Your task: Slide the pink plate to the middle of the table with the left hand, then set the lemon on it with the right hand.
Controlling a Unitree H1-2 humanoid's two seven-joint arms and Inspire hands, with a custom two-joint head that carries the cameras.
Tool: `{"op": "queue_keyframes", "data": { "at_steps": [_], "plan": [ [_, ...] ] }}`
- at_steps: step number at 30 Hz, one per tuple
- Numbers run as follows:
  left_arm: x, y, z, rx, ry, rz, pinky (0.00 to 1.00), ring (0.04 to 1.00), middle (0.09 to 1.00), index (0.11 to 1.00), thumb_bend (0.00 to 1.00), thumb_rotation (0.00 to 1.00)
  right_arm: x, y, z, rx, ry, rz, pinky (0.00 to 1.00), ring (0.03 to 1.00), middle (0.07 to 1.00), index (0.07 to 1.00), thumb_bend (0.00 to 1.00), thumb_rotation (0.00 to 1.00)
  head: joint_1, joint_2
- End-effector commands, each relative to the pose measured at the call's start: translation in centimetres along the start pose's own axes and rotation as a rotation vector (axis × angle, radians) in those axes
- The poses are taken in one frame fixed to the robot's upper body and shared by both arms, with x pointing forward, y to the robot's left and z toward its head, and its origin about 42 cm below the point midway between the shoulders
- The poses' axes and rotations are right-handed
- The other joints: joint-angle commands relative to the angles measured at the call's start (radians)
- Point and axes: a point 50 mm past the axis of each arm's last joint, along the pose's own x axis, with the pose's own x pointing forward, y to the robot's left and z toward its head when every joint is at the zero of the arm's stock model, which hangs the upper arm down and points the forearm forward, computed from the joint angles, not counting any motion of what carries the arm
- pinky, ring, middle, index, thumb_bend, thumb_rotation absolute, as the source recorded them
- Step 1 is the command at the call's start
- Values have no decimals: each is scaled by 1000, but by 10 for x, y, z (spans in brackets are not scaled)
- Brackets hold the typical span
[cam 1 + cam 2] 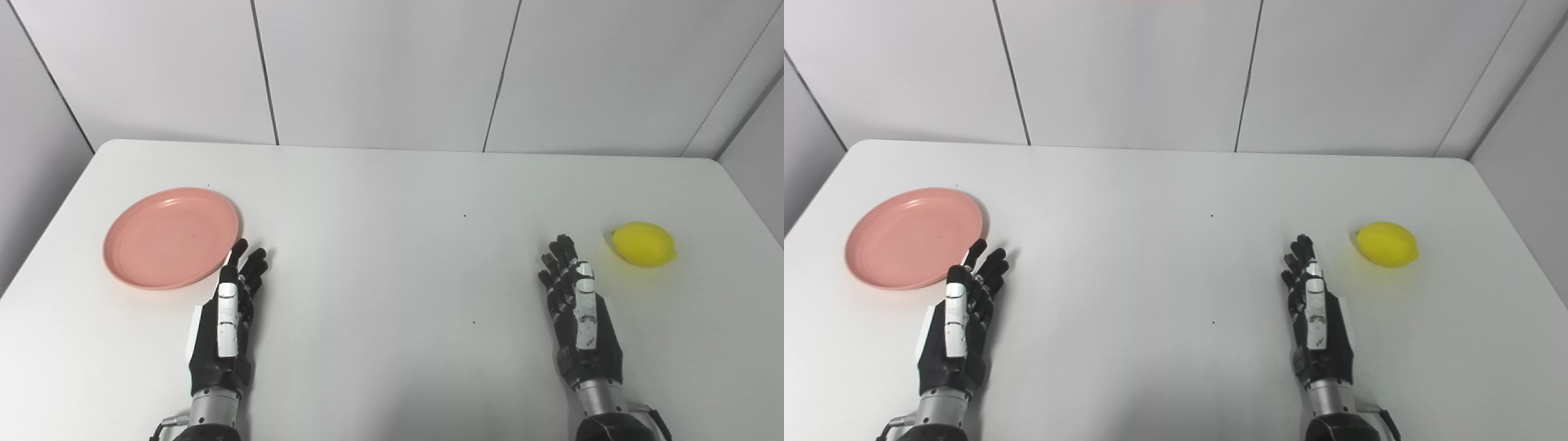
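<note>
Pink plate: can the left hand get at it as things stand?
Probably yes. The left hand is open, its fingers just short of the pink plate at its near right rim, with nothing between them. The plate is empty, and bare table lies toward the middle.

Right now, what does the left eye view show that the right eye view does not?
Only the left eye view: more side wall on the left. Only the right eye view: more wall on the right, beyond the table. Both: the pink plate empty at the left, the lemon at the right, the left robot hand and the right robot hand open, holding nothing.
</note>
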Motion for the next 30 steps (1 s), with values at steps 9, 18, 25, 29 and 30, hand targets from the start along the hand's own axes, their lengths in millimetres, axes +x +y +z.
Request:
{"op": "queue_keyframes", "data": {
  "at_steps": [9,18,25,29,30],
  "plan": [
    [-7,-4,-16,28,32,-12,967,906,896,918,599,1000,-1,-13,-12,28,35,16,1000,993,991,977,765,1000,116,-66],
    [-6,-16,-31,38,35,-10,976,908,886,904,631,994,1,-28,-20,18,33,23,1000,992,997,997,783,1000,184,-121],
    [-7,-19,-36,43,41,-15,979,908,883,902,611,1000,0,-32,-21,39,39,26,1000,1000,1000,1000,756,1000,236,-154],
    [-7,-23,-40,42,47,-10,967,902,879,895,611,995,0,-35,-23,39,39,26,1000,1000,1000,1000,738,1000,258,-175],
    [-7,-24,-42,44,48,-9,962,899,877,893,609,994,0,-36,-24,37,40,25,1000,1000,1000,1000,733,1000,264,-188]
  ]
}}
